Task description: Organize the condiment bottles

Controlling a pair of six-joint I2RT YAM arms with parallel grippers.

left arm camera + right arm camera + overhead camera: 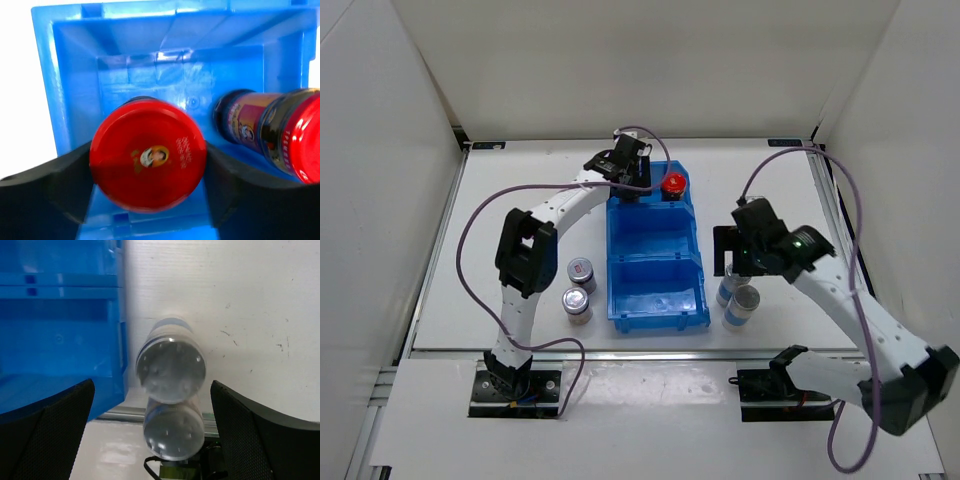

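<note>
- White table [520, 200]: two grey-topped bottles [578, 305] stand just left of the blue bin's [655, 318] near compartment.
- Two silver-capped bottles [171, 367] stand just right of it, below the right gripper [152, 385], which is spread wide and holds nothing.
- The far compartment holds both red-capped bottles [280, 135]. The left gripper [149, 150] closely flanks one cap; cannot tell whether it grips.

Bright, even light is pouring down from overhead, washing the white walls and table [710, 170] and leaving only faint, soft shadows under the arms. At the left wrist, the table beside the bin [75, 75] is blowing out to pure white, glare is streaking the bin's far wall, and the bottle [147, 155] is looking soft between dark, blurred fingers [35, 200]. At the right wrist, the silver caps [171, 371] are smearing out of focus.
</note>
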